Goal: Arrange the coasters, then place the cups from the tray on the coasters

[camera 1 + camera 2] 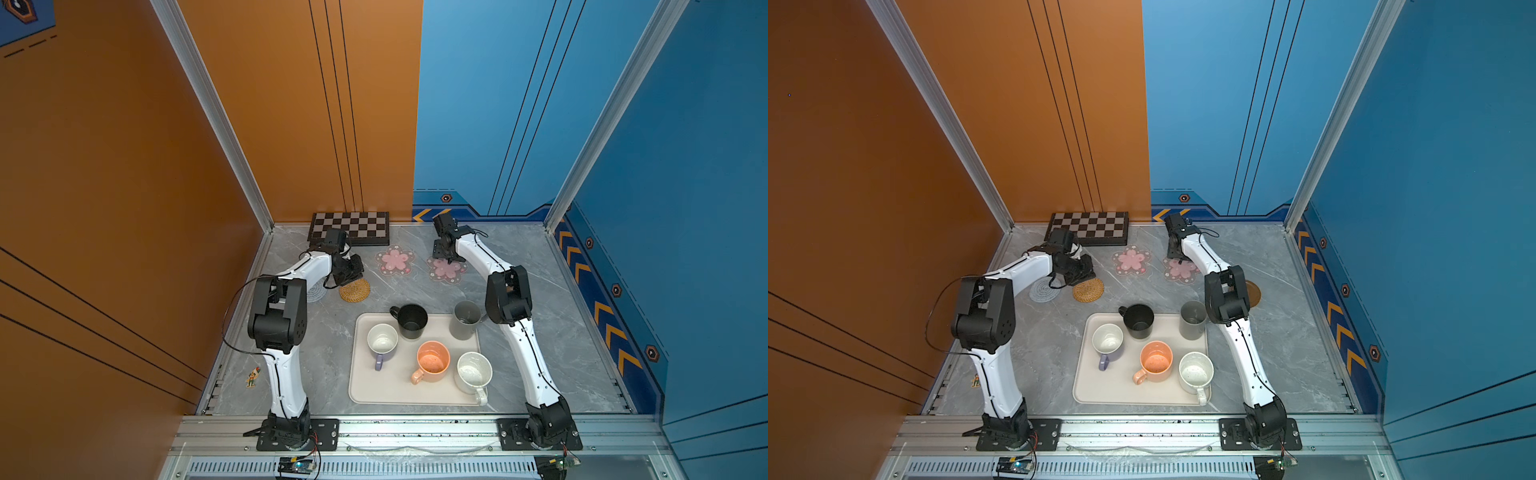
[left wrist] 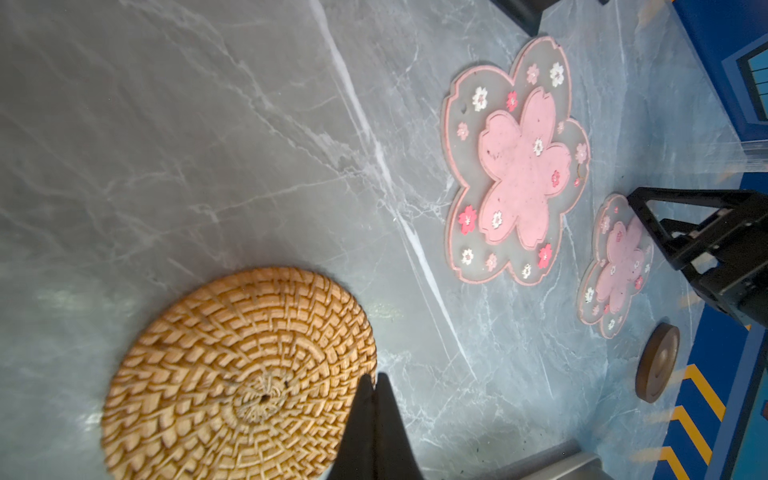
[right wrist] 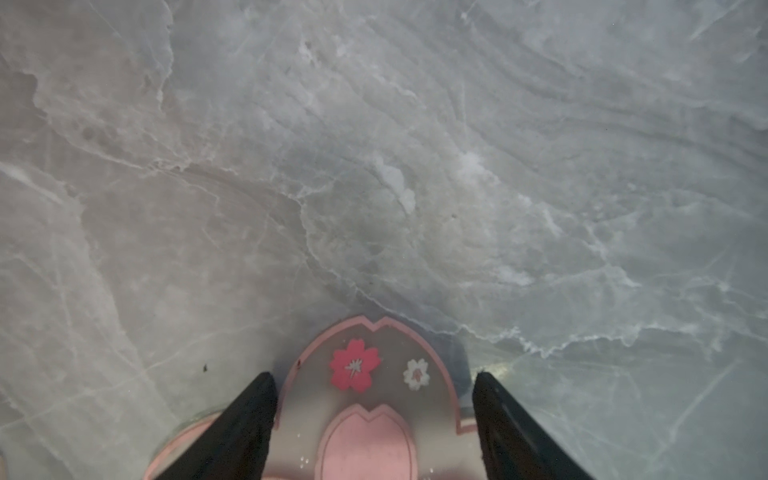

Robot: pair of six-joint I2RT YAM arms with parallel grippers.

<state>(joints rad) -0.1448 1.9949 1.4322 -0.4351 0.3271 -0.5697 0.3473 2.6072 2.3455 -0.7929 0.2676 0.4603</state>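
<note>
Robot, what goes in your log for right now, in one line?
left claw: shut, at rattan coaster edge | right claw: open around pink coaster petal | cups: on tray

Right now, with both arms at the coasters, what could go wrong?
The open right fingers straddle one petal of the pink flower-shaped coaster; closing might drag it.
The shut left fingers at the edge of the tan rattan round coaster could shove it into the pale-blue woven round coaster.
The right elbow looks close to the tall grey mug and might knock it.
</note>
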